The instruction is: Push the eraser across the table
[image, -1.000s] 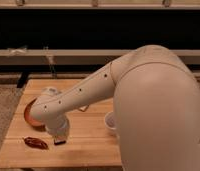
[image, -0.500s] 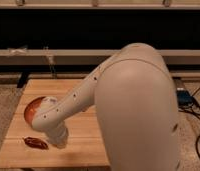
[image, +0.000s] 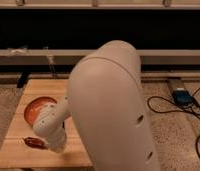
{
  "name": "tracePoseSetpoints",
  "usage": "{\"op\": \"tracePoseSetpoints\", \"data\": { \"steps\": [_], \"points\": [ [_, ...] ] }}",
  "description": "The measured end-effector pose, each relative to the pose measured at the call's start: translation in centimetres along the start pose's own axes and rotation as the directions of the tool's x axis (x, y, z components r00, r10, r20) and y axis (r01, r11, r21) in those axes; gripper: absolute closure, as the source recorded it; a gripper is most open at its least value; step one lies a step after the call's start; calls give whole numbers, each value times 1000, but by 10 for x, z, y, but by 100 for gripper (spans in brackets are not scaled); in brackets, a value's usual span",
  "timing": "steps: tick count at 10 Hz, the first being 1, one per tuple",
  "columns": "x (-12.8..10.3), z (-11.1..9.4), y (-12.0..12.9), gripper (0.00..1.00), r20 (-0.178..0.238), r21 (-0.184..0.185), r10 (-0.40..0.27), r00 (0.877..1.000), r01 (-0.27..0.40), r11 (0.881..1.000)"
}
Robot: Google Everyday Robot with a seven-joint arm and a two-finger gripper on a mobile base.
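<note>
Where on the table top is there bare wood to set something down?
Bare wood: the far strip of the table behind the orange bowl, and the near strip in front of the reddish-brown object. Crowded: the left side, where bowl, that object and the gripper sit close together.

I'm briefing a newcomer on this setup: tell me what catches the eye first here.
The white arm fills the middle, bending down to the gripper low at the front left of the table. Behind it sits an orange bowl, and a reddish-brown lump lies just left of the gripper.
</note>
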State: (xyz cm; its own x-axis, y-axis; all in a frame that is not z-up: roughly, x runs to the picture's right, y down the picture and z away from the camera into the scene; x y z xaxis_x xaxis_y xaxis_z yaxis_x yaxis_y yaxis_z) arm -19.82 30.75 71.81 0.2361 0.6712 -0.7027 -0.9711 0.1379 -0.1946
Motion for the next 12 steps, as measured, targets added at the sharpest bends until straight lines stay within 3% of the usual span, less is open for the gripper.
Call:
{"op": "tracePoseSetpoints", "data": {
  "steps": [12],
  "points": [
    [-44, 20, 0, 100, 31, -59, -7, 999, 9, 998]
  ]
}}
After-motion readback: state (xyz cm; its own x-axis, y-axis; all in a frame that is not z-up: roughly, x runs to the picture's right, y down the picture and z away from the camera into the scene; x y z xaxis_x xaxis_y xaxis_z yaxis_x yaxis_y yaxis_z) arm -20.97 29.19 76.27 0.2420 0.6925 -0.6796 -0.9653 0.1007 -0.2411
